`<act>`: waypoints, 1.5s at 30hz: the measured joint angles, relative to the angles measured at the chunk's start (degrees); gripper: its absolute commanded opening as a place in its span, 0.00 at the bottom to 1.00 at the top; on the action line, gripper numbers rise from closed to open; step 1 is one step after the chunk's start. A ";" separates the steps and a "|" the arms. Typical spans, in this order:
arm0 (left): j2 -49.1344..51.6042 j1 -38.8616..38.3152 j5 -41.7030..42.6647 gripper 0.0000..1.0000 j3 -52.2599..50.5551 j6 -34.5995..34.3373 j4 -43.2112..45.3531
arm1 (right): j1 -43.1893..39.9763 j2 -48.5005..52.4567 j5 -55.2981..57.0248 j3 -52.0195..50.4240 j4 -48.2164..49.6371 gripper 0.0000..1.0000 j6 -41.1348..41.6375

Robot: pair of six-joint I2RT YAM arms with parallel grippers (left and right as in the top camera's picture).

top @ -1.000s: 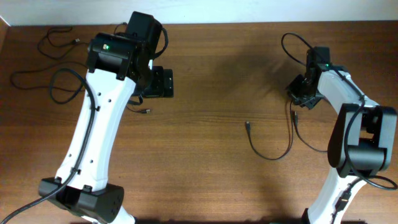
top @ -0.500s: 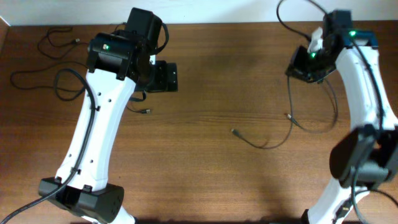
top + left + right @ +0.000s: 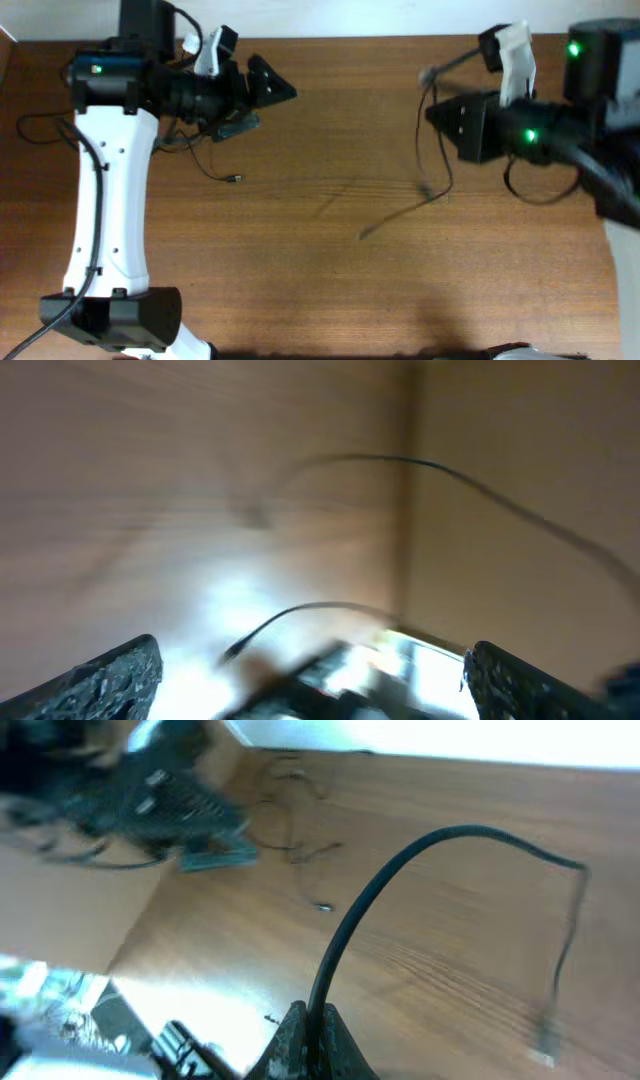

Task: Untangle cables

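Cables [image 3: 470, 829]; thin, black (smooth, curved)

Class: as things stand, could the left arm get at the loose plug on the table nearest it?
Probably yes: the left gripper has open jaws, and the plug lies uncovered close by.

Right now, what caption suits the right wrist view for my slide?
Right gripper shut on a black cable that arches over the wooden table.
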 measured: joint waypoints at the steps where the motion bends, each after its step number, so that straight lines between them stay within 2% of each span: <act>1: 0.00 0.33 3.85 0.96 0.00 -1.31 0.00 | 0.76 -0.76 -0.87 0.02 0.00 0.04 -0.90; 7: 0.00 -0.28 24.02 0.91 0.00 -6.69 0.02 | 5.01 -0.20 -6.01 0.00 0.59 0.04 -3.43; 15: 0.00 -0.37 31.56 0.92 0.02 -15.39 -0.04 | 10.51 4.24 -8.68 0.00 3.39 0.04 -6.03; 22: 0.00 -0.37 33.99 0.87 0.02 -19.78 -0.63 | 13.42 8.85 -8.48 0.00 5.35 0.04 -6.38; 25: 0.00 -0.37 33.55 0.74 0.02 -21.75 -0.66 | 16.13 9.68 -7.56 0.00 10.21 0.04 -4.42; 30: 0.00 -0.37 32.85 0.64 0.11 -23.43 -0.68 | 20.48 9.68 -4.04 0.00 15.32 0.04 -0.33; 34: 0.00 -0.37 32.63 0.62 0.11 -23.76 -0.66 | 21.55 9.68 -3.08 0.00 15.39 0.04 0.87; 39: 0.00 -0.37 32.57 0.49 0.11 -24.02 -0.63 | 21.55 9.68 0.00 0.00 13.75 0.04 1.16; 45: 0.00 -0.37 32.44 0.42 0.13 -24.22 -0.68 | 21.55 9.68 1.33 0.00 13.73 0.04 1.36</act>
